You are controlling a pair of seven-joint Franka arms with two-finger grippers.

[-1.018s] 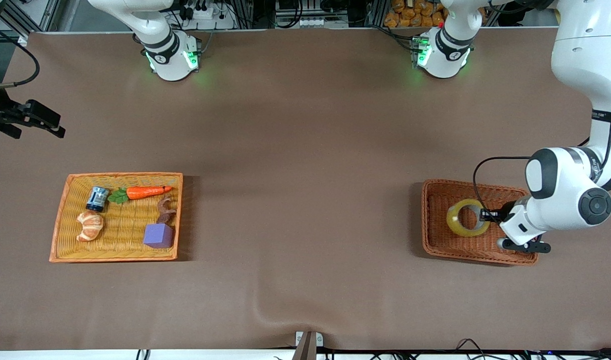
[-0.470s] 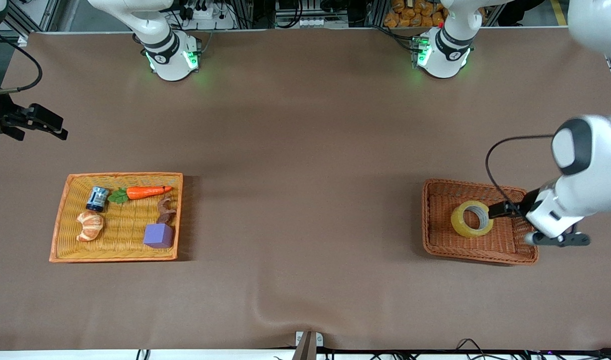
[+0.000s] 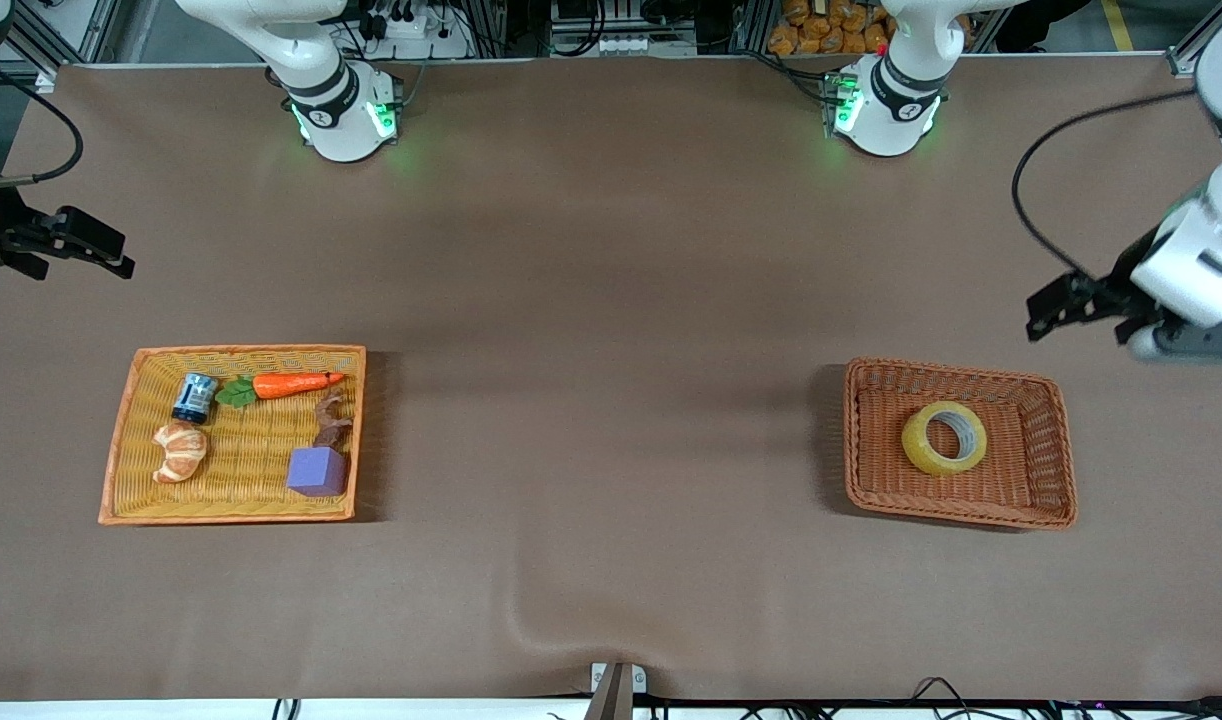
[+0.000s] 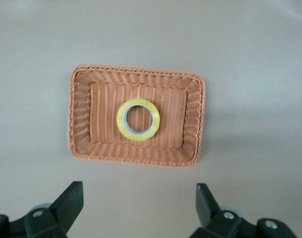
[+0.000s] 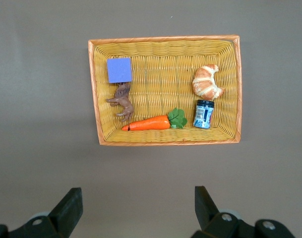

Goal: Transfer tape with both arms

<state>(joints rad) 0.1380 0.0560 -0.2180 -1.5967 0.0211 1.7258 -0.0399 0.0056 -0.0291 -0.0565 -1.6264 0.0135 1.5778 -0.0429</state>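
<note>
Tape (image 3: 944,438) lies flat in your brown basket (image 3: 861,440), under the left gripper (image 4: 136,206), fingers apart; right gripper (image 5: 136,206), fingers apart, waits over the yellow basket (image 5: 165,141).

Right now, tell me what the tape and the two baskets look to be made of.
Tape: glossy, translucent yellowish plastic film wound on a pale grey core, likely cardboard or plastic. Its basket: reddish-brown woven wicker or rattan, going by the ribbed weave and braided rim, matte. The other basket: a finer, lighter yellow weave with an orange rim, possibly straw or bamboo.
</note>
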